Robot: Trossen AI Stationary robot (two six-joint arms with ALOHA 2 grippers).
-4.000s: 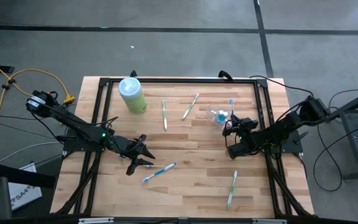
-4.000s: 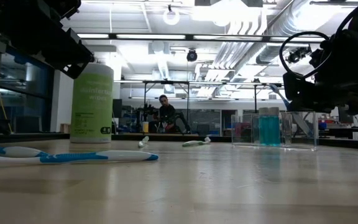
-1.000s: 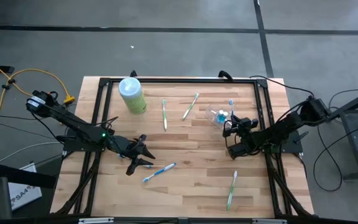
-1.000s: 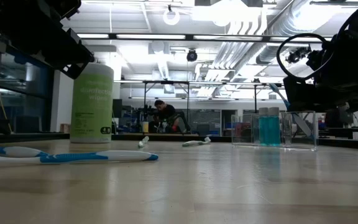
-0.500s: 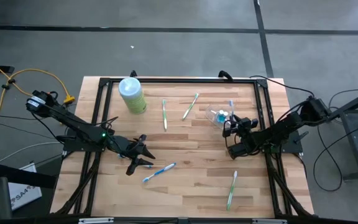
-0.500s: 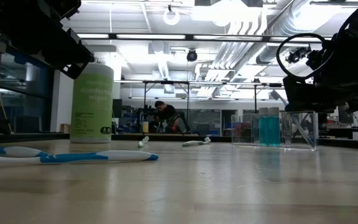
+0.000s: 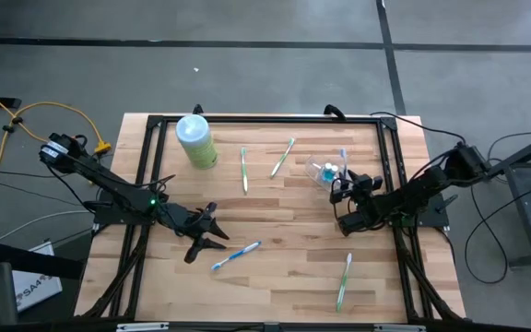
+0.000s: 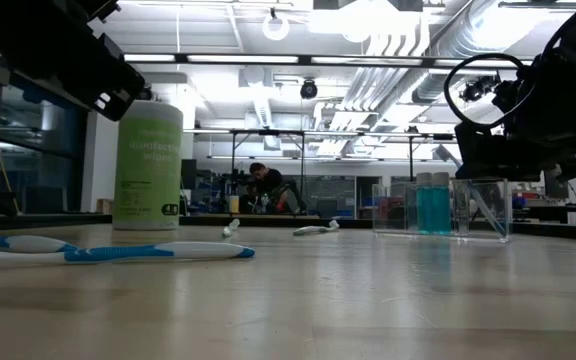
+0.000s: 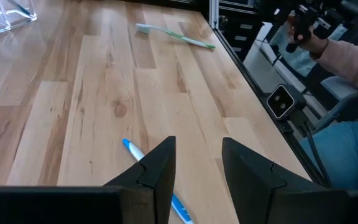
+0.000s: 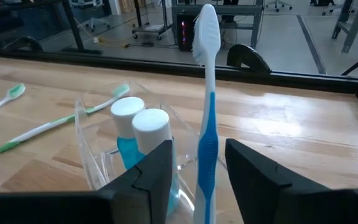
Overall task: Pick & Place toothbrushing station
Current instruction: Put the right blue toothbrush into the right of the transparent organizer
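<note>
Now the toothbrushing station (image 7: 326, 172), a small clear holder, stands on the right part of the counter (image 7: 275, 212), near the far edge, and it has two small blue bottles with white caps (image 10: 139, 119) inside. A blue and white toothbrush (image 10: 207, 118) stands upright in it, and this brush rests in the gap of the right end effector (image 10: 196, 163). The fingers of this end effector are apart, one on each side of the handle, and they are not pressing it; one second ago they were much closer together, so the grip has opened. The station itself has not moved since the earlier frames. The left end effector (image 7: 203, 240) hangs over the front left part of the counter with its fingers spread and holding nothing, just beside a blue toothbrush (image 7: 236, 254) that lies flat. It has turned a little compared with half a second ago. A pale-green bottle (image 7: 195, 140) stands at the far left, and three green toothbrushes lie elsewhere on the wood.
</note>
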